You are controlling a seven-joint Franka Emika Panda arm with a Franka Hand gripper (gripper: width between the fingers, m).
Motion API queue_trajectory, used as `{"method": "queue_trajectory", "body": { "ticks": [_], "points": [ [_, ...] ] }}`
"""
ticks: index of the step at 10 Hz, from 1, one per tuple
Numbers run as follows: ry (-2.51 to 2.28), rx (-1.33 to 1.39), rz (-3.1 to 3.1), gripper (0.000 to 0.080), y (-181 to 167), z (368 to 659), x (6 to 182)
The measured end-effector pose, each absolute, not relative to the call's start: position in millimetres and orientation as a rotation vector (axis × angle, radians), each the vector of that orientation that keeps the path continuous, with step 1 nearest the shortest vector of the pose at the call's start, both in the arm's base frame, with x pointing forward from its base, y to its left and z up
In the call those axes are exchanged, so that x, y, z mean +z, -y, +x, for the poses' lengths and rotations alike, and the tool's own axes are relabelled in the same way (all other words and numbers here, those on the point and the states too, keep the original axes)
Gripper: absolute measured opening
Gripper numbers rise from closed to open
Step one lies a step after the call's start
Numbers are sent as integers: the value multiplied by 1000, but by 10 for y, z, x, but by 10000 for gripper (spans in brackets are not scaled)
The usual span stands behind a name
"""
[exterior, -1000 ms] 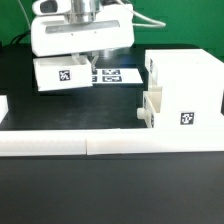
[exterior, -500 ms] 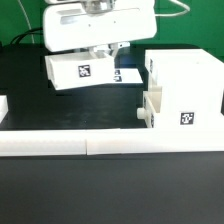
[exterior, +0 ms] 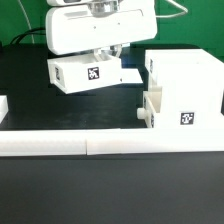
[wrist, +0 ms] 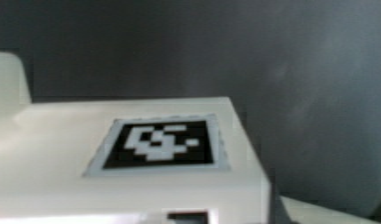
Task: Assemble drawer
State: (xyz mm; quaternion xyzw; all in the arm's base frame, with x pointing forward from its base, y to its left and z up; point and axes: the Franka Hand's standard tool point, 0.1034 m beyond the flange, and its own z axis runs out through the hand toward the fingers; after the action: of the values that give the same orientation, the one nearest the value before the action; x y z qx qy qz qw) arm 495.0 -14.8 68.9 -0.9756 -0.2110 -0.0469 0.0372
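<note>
Hanging tilted above the black table (exterior: 40,175), a small white drawer tray (exterior: 88,73) with a square tag is pinched by the gripper (exterior: 105,52). The large boxy housing (exterior: 182,95) stands at the exterior view's right, another tray (exterior: 150,110) in its lower slot. A long white rail (exterior: 90,143) lies nearer.

Blurred white drawer tray (wrist: 125,150) with black-and-white square tag (wrist: 160,143), close against a dark grey surface (wrist: 258,50).
</note>
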Motion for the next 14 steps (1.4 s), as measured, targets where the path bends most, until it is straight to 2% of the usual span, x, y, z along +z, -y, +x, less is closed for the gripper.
{"method": "queue_trajectory", "body": {
  "ticks": [2,5,10,14],
  "points": [
    [976,-143,-2916,42,186,4996,637],
    [1304,-124,-2807,42,145,5131,680],
    [1708,-117,-2607,42,197,5126,661],
    [2295,-66,-2193,42,239,5213,658]
  ]
}}
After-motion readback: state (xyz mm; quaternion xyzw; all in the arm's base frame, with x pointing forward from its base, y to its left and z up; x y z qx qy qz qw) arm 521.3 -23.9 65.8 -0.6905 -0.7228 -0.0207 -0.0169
